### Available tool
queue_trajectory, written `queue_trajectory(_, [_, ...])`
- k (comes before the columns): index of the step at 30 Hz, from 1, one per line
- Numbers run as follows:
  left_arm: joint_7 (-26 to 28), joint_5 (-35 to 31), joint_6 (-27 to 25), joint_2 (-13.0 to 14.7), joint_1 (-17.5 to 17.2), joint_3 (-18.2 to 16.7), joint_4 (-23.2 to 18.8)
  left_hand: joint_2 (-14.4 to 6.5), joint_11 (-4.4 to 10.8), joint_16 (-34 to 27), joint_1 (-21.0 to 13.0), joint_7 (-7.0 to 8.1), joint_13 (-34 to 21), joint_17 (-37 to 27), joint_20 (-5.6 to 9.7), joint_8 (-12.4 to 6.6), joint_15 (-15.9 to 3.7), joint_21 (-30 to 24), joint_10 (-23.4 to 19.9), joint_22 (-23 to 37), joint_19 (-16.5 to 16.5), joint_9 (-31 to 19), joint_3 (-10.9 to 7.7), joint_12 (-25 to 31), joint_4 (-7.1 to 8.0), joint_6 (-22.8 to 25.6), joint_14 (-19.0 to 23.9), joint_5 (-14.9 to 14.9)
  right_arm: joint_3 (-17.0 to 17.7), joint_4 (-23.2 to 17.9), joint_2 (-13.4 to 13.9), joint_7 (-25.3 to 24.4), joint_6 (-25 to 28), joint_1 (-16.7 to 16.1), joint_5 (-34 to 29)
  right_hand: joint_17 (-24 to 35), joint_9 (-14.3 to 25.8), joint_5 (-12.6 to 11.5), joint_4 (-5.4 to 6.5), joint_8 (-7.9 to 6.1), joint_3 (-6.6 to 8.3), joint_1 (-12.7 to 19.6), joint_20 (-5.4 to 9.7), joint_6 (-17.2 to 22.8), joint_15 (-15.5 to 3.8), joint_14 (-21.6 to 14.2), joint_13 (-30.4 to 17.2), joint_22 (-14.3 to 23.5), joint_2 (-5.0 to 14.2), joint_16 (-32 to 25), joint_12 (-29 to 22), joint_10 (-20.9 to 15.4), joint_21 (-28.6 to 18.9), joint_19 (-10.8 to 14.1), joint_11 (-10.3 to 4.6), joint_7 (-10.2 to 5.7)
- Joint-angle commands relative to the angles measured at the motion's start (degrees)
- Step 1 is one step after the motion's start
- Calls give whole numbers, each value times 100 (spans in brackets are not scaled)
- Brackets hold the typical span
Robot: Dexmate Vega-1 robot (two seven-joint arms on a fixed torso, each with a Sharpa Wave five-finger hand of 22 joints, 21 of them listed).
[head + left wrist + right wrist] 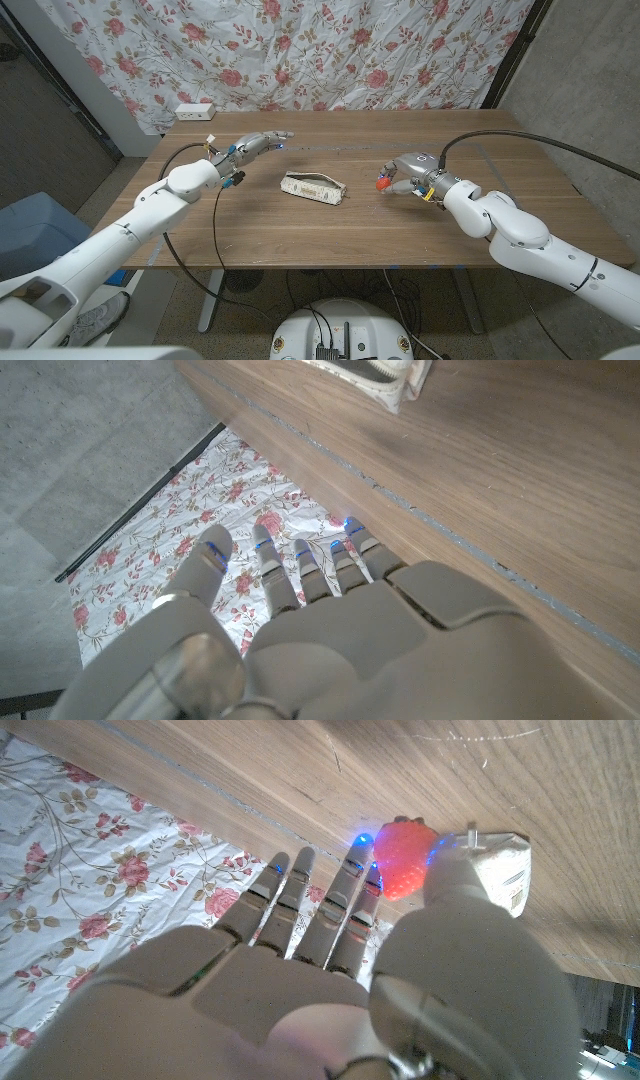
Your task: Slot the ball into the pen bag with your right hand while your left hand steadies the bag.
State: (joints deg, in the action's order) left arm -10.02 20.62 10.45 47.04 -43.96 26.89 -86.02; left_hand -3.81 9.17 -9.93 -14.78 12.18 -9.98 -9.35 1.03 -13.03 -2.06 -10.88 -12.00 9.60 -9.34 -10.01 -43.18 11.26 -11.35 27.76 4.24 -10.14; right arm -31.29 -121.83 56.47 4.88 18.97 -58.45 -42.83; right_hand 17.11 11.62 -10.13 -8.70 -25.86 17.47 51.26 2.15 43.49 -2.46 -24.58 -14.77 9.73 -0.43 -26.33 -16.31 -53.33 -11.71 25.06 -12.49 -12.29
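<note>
The ball [383, 182] is small, red-orange and bumpy like a strawberry, pinched between thumb and fingers of the right hand [408, 172] just above the table [300, 235], a little right of its middle. The bag [314, 186], a pale, flat pouch, lies near the table's middle. The left hand [252, 147] hovers near the far left corner, fingers spread, holding nothing.

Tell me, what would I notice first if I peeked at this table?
Probably the bright red ball pinched in the fingers of the right hand, over the right side of the wooden table. Next, the pale pen bag lying alone in the middle, with the left hand hovering off to its left, fingers stretched out. Behind it all hangs a curtain covered in pink roses.
</note>
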Motion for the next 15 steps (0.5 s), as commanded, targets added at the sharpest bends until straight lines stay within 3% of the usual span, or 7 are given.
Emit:
queue_trajectory(1, [-370, -759, -178, 298, 240, 242, -252, 73, 7, 22, -186, 11, -21, -23, -16, -37, -512, 39, 99, 3, 26, -30, -51, -31, -7, 149, -131, -28, -63, 146, -108, -112, 33, 131, -37, 15, 18, 1, -2, -35, -3, 62, 1, 45, -868, -36, -21, 28, 30, -31, 20, -54, 4, 36, -16, -19])
queue_trajectory(8, [-484, -996, -67, 278, 359, 352, -187, 224, 131, 30, -540, 23, -21, -31, -5, 1, -399, 57, 357, 10, 205, -24, -29, -67, 16, 334, -485, -24, -107, 253, -163, -173, -24, 228, -28, 21, 17, 1, 6, -34, -20, 42, 5, 55, -852, -45, -21, 28, 27, -42, 30, -57, 4, 40, -15, -18])
queue_trajectory(15, [-728, -1349, -9, 285, 621, 528, -117, 264, 71, 25, -684, 21, -22, -34, -15, 19, -369, 58, 461, 12, 282, -23, -12, -71, 24, 416, -602, -25, -169, 369, -261, -222, -20, 339, -63, 25, 16, -2, 4, -35, -28, 42, 4, 67, -858, -42, -27, 28, 29, -49, 32, -69, 2, 48, -14, -18])
